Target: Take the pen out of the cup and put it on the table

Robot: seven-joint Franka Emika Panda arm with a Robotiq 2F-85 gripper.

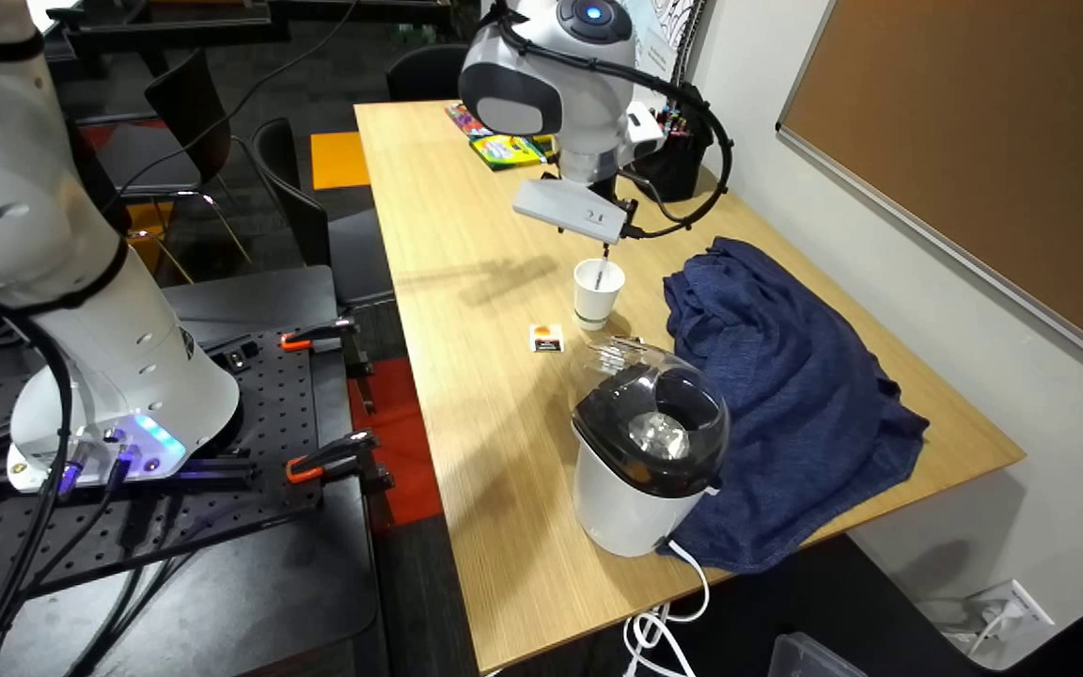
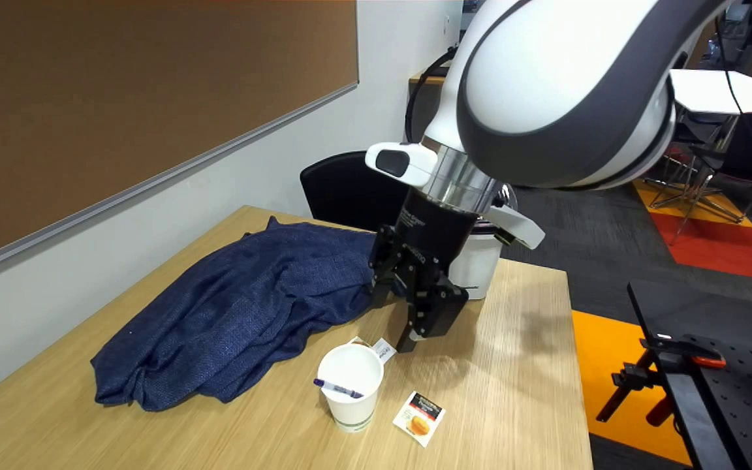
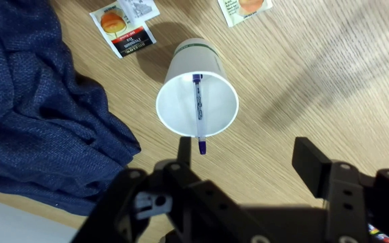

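The pen is a clear slim stick with purple ends; it leans in the cup with its upper end past the rim, in the wrist view (image 3: 199, 108) and in both exterior views (image 1: 601, 271) (image 2: 339, 389). The small white cup (image 1: 591, 306) (image 2: 353, 414) (image 3: 196, 57) stands upright on the light wood table (image 1: 447, 282) (image 2: 519, 372) (image 3: 248, 162). My gripper (image 3: 243, 143) is open and empty above the table near the cup. In the wrist view the pen's upper end shows between the fingers, close to the left finger, apart from it. An exterior view shows the gripper (image 2: 392, 320) beyond the cup.
Tea packets (image 2: 419, 418) (image 3: 123, 28) lie beside the cup. A dark blue cloth (image 1: 776, 376) (image 2: 239, 313) (image 3: 62, 135) is heaped along the wall side. A white appliance (image 1: 635, 498) stands near one table end. A black holder (image 1: 673, 169) and colourful packs (image 1: 509, 150) stand toward the other.
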